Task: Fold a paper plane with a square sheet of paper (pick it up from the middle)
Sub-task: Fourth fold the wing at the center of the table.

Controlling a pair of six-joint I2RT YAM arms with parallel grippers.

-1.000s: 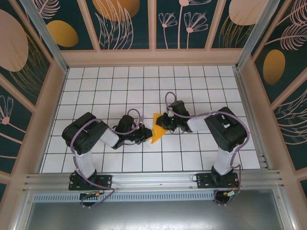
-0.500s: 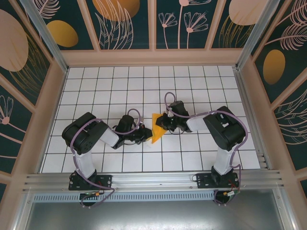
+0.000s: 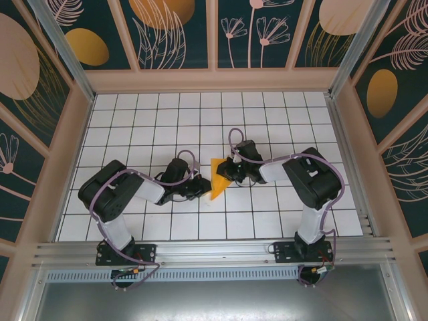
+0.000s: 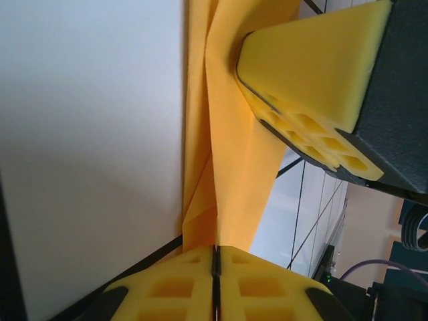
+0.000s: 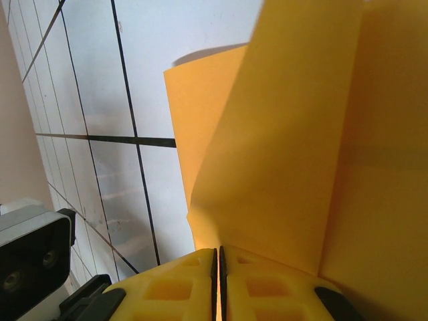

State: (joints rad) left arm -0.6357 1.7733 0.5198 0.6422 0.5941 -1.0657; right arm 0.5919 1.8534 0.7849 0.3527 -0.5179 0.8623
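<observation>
Thin orange-yellow paper sheet (image 3: 217,178), creased into a pointed wedge, sits on the white tiled table (image 3: 267,120). The left gripper (image 4: 215,251) and the right gripper (image 5: 217,253) pinch it from opposite sides.

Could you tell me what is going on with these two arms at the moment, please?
Two robot arms are folding a piece of orange-yellow paper over the middle of the tiled table. The left gripper is shut on one edge of it, and the right gripper is shut on it from the opposite side. The paper already has creases and a pointed, layered shape, but it does not look like a finished plane yet.
</observation>
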